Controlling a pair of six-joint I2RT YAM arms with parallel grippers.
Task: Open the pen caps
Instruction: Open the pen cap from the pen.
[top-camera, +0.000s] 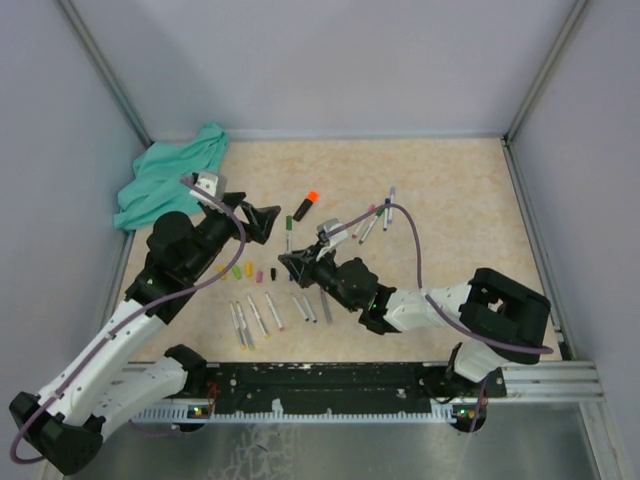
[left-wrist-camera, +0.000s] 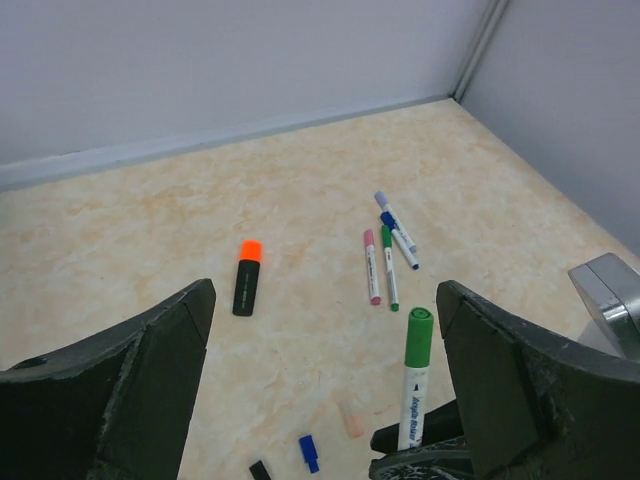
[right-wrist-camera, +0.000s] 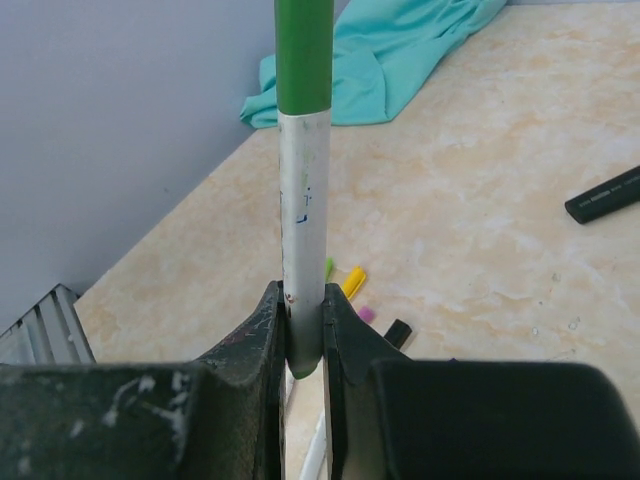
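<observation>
The right claw (right-wrist-camera: 304, 335) pinches a light, stiff, likely slick white pen barrel (right-wrist-camera: 303, 220), its green cap (right-wrist-camera: 304, 55) jutting beyond the tips toward the wide-open left claw (left-wrist-camera: 325, 310), which should squeeze mid-cap and pull straight along the barrel.

You have: green plastic pen cap (right-wrist-camera: 303, 55), fitted atop upright white pen barrel (right-wrist-camera: 303, 200); stubby yellow plastic cap (right-wrist-camera: 352, 282), pink plastic cap (right-wrist-camera: 366, 314), black plastic cap (right-wrist-camera: 397, 332), loose, clustered on the tabletop (right-wrist-camera: 480, 200).
</observation>
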